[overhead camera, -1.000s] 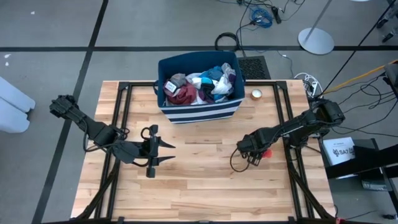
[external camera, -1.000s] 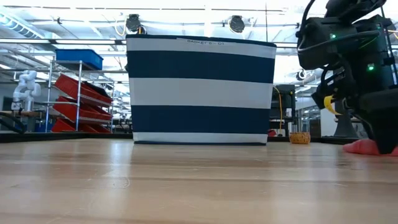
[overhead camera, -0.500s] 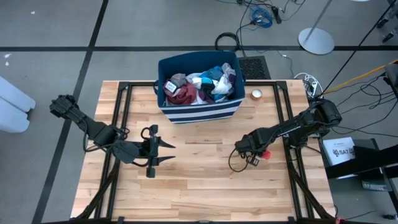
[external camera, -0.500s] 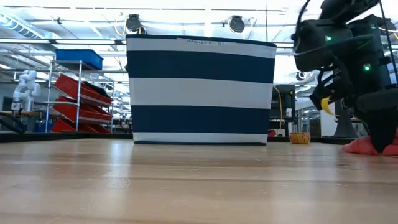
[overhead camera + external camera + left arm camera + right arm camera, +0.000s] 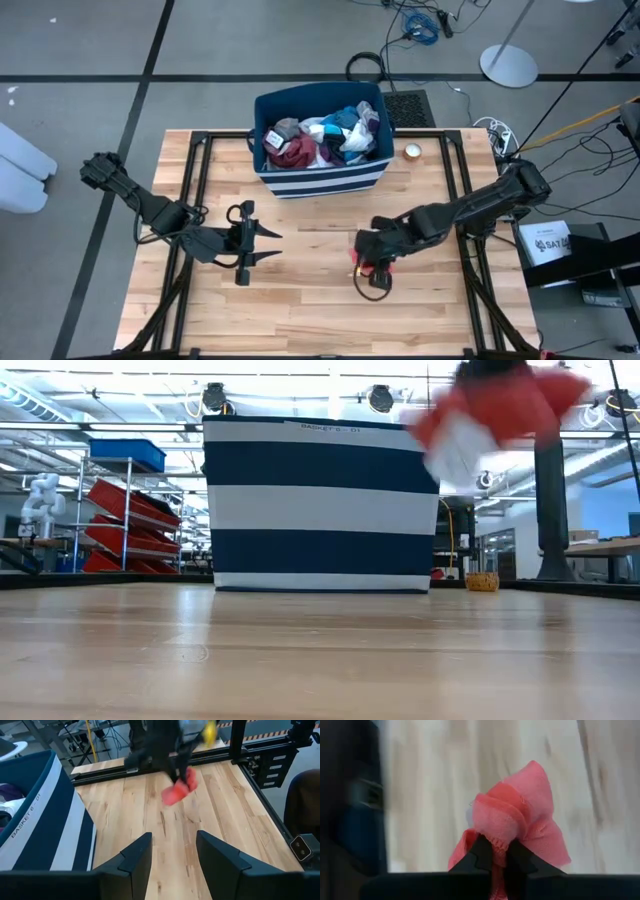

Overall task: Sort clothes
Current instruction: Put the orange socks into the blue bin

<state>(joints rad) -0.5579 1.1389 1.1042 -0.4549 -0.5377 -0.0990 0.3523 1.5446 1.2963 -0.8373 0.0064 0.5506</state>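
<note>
Red piece [image 5: 512, 822] is in my grip, pinched between the fingertips of my right hand [image 5: 372, 268], lifted off the surface [image 5: 310, 300] and hanging out over the middle of the wood, in front of the bin. In the low view the red cloth [image 5: 490, 405] is up near the level of the bin's rim, with a pale tag or lining showing. So I'd call this the carry: one item picked, on its way to wherever its pile belongs. The next move, as I judge it, calls for choosing a bare patch of wood, lowering, and parting the fingers so the cloth drops clear without clinging.

My left hand [image 5: 262, 246] waits on its own side, fingers spread, holding nothing.

The navy striped bin [image 5: 320, 172] stands at the far middle of the surface, well apart from both hands, heaped with clothes [image 5: 318, 138]: maroon, white, blue and grey pieces tangled together. Most of the sorting looks ahead of me yet.
</note>
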